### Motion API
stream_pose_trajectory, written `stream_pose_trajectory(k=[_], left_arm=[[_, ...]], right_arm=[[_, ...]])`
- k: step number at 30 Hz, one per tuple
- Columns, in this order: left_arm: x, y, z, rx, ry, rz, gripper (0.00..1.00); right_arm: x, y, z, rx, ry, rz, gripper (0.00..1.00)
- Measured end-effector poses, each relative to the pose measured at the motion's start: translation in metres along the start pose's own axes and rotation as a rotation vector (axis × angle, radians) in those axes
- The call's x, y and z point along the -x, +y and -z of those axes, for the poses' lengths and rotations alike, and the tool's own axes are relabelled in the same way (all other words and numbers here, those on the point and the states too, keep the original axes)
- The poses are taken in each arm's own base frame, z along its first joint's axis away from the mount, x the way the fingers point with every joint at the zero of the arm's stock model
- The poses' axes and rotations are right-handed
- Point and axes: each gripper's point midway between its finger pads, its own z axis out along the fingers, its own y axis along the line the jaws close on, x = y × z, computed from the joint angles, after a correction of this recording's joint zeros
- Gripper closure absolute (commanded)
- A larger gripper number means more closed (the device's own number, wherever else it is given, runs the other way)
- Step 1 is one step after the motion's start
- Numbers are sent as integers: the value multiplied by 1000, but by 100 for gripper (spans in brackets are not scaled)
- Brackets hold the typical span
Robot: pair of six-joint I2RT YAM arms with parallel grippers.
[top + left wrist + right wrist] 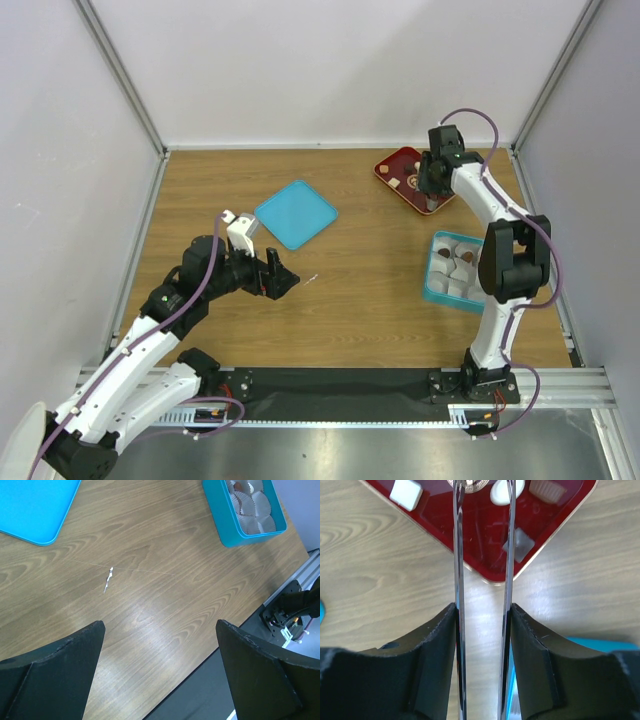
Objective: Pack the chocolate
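Left fingers point(50, 675) spread wide over open table point(165, 605); right fingers point(427, 650) clamp tweezers point(458, 555) above the red tray point(480, 525)'s near edge.

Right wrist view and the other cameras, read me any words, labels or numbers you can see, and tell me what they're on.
No readable text in any view.
Gold emblem on the dark red tray: cut off by the frame edge, unreadable.
Teal box and flat teal lid: no print visible.

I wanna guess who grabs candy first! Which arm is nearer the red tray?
Right. The right end effector, holding tweezers, hovers over the red tray; the left end effector sits far off.
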Motion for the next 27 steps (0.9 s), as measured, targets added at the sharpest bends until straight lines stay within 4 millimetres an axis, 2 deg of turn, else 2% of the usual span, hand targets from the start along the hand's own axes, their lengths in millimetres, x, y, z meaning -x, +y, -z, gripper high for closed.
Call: stream_pose_trajectory(k=[8, 14, 19, 27], left_arm=[[-1, 1, -1, 1, 5, 1, 0], [-1, 1, -2, 3, 8, 2, 0], [-1, 1, -2, 4, 7, 3, 0], [-2, 2, -3, 7, 14, 5, 0]], right_arm=[[5, -8, -23, 12, 9, 1, 50], [1, -7, -41, 37, 35, -4, 51], [-4, -3, -46, 51, 49, -2, 51], [0, 2, -48, 70, 33, -2, 52]])
